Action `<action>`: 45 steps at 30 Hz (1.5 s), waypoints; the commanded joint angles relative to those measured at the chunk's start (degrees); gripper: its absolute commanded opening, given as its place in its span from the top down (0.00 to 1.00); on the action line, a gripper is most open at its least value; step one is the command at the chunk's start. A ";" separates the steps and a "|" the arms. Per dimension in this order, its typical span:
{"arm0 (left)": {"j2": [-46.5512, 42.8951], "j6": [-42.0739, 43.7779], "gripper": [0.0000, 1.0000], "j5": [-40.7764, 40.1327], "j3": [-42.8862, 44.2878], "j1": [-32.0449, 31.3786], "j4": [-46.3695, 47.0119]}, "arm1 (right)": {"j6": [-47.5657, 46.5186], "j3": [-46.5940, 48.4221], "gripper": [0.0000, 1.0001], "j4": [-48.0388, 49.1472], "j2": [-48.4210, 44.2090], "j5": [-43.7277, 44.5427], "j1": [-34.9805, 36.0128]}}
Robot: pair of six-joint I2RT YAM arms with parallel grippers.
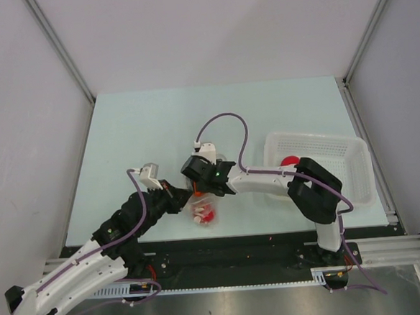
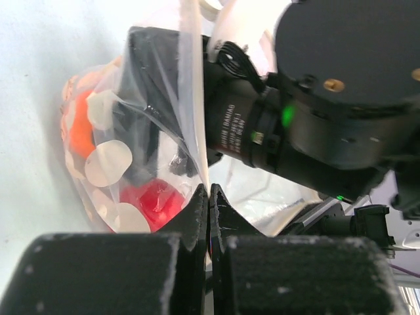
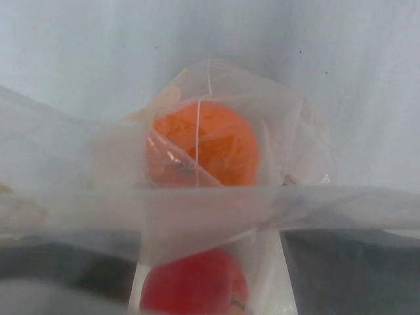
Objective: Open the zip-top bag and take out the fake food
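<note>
The zip-top bag [image 1: 205, 212] lies near the table's front edge, clear with white dots. It holds an orange fruit [image 2: 81, 126] and a red fruit [image 2: 152, 201]. My left gripper [image 2: 209, 191] is shut on the bag's thin film at its edge; in the top view my left gripper [image 1: 181, 200] is just left of the bag. My right gripper [image 1: 201, 190] points down into the bag's top. In the right wrist view the film covers the lens, with the orange fruit [image 3: 207, 141] ahead and the red fruit [image 3: 193, 283] between the wide-apart dark fingers [image 3: 357, 262].
A white perforated basket [image 1: 344, 164] stands at the right with a red fruit [image 1: 289, 160] in it. The right arm's black wrist [image 2: 328, 98] fills the upper right of the left wrist view, close to my left fingers.
</note>
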 commanded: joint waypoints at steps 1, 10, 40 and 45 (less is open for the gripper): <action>-0.76 -0.67 1.00 1.38 0.58 -0.19 1.08 | -2.91 -1.06 0.20 5.72 2.43 -0.34 -1.24; -1.03 -1.03 1.00 0.85 0.49 -0.19 0.56 | -5.10 -0.80 0.42 8.36 3.41 0.26 -1.16; 6.61 1.26 1.00 7.88 4.97 -2.47 8.29 | 22.30 0.60 0.99 -10.79 -16.99 6.34 2.80; 8.11 -0.49 1.00 7.62 2.43 -2.82 8.81 | 28.10 2.19 1.00 -12.47 -17.86 6.16 2.36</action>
